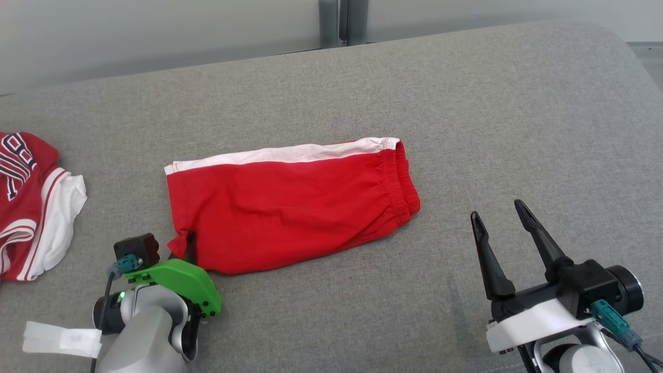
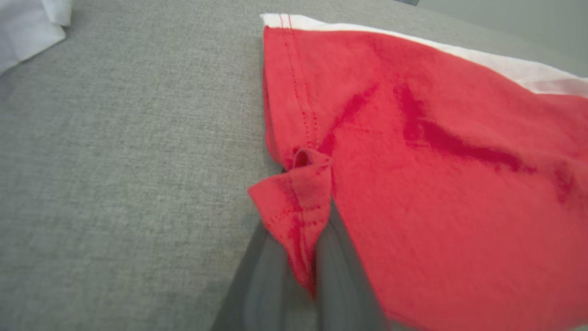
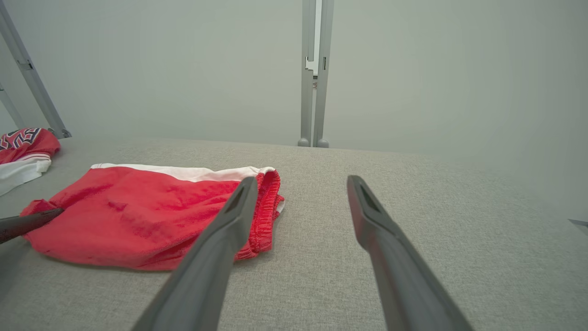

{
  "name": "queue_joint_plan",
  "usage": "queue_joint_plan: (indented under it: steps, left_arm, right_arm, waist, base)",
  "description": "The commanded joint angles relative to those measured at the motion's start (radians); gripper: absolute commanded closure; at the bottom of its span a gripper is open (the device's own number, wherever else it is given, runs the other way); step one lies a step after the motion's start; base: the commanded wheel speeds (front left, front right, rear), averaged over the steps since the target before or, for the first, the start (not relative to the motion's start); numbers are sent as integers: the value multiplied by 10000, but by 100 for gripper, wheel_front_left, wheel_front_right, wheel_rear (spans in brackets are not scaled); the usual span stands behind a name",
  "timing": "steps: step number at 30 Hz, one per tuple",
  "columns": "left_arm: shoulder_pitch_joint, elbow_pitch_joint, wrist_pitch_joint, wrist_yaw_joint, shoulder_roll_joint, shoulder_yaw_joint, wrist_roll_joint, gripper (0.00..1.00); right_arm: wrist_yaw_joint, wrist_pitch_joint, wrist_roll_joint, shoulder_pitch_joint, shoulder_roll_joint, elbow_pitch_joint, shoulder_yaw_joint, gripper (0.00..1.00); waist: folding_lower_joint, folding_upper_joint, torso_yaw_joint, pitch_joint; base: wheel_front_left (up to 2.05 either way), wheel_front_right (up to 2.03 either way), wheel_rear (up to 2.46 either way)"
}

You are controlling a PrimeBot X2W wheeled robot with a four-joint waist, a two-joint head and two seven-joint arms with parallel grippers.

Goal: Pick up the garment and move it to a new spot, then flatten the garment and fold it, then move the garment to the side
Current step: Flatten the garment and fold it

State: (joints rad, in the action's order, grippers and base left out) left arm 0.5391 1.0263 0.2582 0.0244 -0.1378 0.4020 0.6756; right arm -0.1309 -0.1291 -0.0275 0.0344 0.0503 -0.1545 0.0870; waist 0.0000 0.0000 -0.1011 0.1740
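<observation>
likely fold step. left gripper [image 1: 187, 244] pinches corner of red fabric shorts [image 1: 290, 207]; right gripper [image 1: 496, 210] wide, empty. next: let corner go.

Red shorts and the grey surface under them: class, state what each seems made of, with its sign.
Red shorts: soft matte knit, probably cotton jersey; it creases and shows stitched hems. Grey surface: matte woven upholstery cloth, seemingly; flecked weave shows.

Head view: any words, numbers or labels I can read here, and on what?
On the jersey: dark, white-edged characters on the red front, crumpled and cut off by the frame edge; unreadable.
On the white tag at the lower left: no print legible.
On the red shorts: no text.
</observation>
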Motion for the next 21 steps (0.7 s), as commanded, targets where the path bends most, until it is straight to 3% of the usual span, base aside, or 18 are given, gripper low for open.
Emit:
queue_joint_plan:
  steps: [1,5,6,8,13,17,21]
  left_arm:
    - [-238,-87,70,-100,-21,-66,-2,100]
    - [-519,-377,75,-203,-33,-167,35,100]
    - [-586,-443,77,-239,-53,-212,52,96]
    - [-633,-988,86,-377,-233,-371,-190,0]
    - [-1387,-2818,70,-730,-376,-811,-1120,0]
    - [-2366,-4907,67,-651,-388,-1469,-2134,0]
    - [-3330,-6371,66,-883,-322,-2075,-3082,0]
  right_arm:
    - [3,22,-40,55,2,11,-18,0]
    - [3,65,-25,105,1,0,33,0]
    - [3,77,-13,102,1,10,57,0]
    - [3,92,17,98,2,70,70,0]
    - [3,1,-81,175,2,180,123,0]
    - [5,-27,-113,223,4,253,47,0]
    - [3,5,-34,327,1,315,-92,0]
  waist:
    - [0,0,70,-155]
    - [0,0,39,-284]
    - [0,0,23,-315]
    - [0,0,19,-361]
    - [0,0,123,-564]
    - [0,0,244,-842]
    - [0,0,381,-1228]
  base:
    - [0,0,0]
    - [0,0,0]
    - [0,0,0]
    - [0,0,0]
    - [0,0,0]
    - [0,0,0]
    - [0,0,0]
